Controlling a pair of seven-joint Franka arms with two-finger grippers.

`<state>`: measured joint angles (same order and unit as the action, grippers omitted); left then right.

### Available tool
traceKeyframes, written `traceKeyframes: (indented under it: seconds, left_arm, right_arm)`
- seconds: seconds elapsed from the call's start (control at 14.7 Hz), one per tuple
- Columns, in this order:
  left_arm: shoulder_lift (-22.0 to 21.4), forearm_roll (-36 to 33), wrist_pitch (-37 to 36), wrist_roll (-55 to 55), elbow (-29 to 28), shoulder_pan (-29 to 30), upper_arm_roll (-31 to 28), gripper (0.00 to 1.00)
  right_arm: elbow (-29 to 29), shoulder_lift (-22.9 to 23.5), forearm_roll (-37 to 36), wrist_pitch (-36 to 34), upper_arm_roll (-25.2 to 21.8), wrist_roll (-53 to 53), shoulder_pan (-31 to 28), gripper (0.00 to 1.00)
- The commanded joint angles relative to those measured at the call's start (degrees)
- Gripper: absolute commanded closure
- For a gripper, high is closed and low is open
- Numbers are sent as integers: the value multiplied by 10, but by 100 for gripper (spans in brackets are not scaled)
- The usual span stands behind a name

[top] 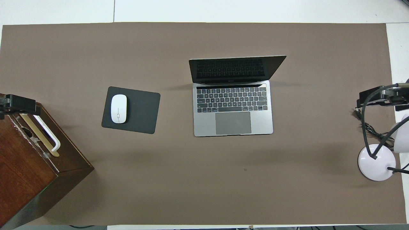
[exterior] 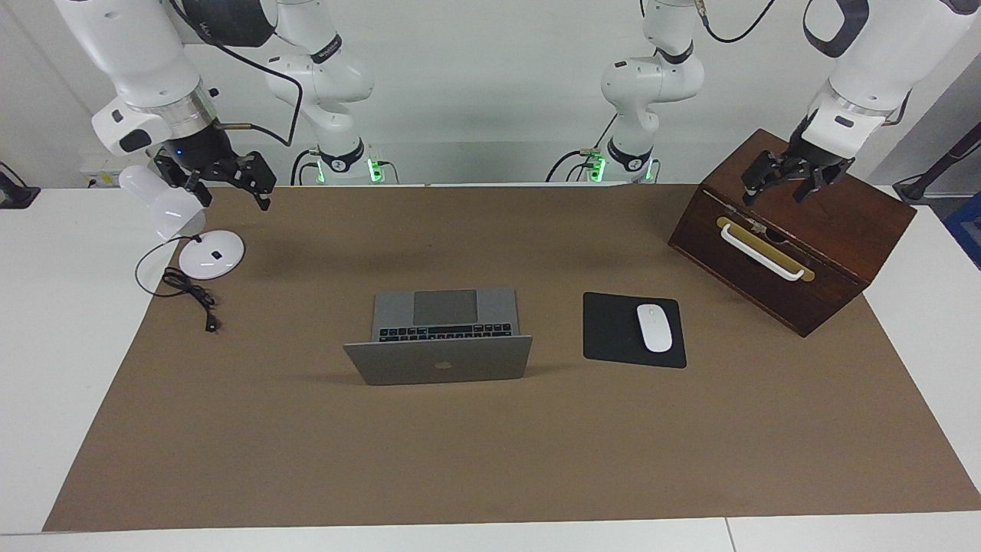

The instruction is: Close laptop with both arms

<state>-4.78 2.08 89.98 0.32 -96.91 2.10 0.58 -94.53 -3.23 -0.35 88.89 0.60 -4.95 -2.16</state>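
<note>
The laptop (exterior: pixel 438 360) (top: pixel 233 108) stands open in the middle of the brown mat, its dark screen and black keys turned toward the robots and its silver lid with the apple logo turned away from them. My right gripper (exterior: pixel 232 195) (top: pixel 377 97) hangs open in the air over the mat's edge at the right arm's end, beside the lamp's head. Over the top of the wooden box, my left gripper (exterior: pixel 774 198) (top: pixel 20 104) is raised and open. Neither gripper holds anything, and both are well apart from the laptop.
A dark wooden box (exterior: pixel 835 222) with a white handle sits at the left arm's end. A black mouse pad (exterior: pixel 609 330) with a white mouse (exterior: pixel 654 327) lies beside the laptop. A white desk lamp (exterior: pixel 211 253) and its cable (exterior: pixel 191 295) are at the right arm's end.
</note>
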Motion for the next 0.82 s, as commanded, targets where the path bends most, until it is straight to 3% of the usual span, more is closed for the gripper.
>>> traceKeyframes:
  seconds: [0.0,0.41,0.61,0.68,0.75]
  left_arm:
    - [-8,-5,-4,-3,0,4,2,0]
    - [-8,-7,13,-7,-1,1,2,0]
    - [-9,-6,13,-8,-5,2,3,0]
    - [-9,-6,13,-9,-6,0,2,9]
    - [-9,-6,13,-9,-6,1,2,48]
  right_arm:
    - [-18,-15,4,4,3,19,-8,0]
    - [-18,-15,4,9,4,26,-8,0]
    - [-21,-15,4,15,3,81,-12,0]
    - [-22,-15,4,16,3,87,-22,0]
    - [-22,-15,4,18,3,94,-28,0]
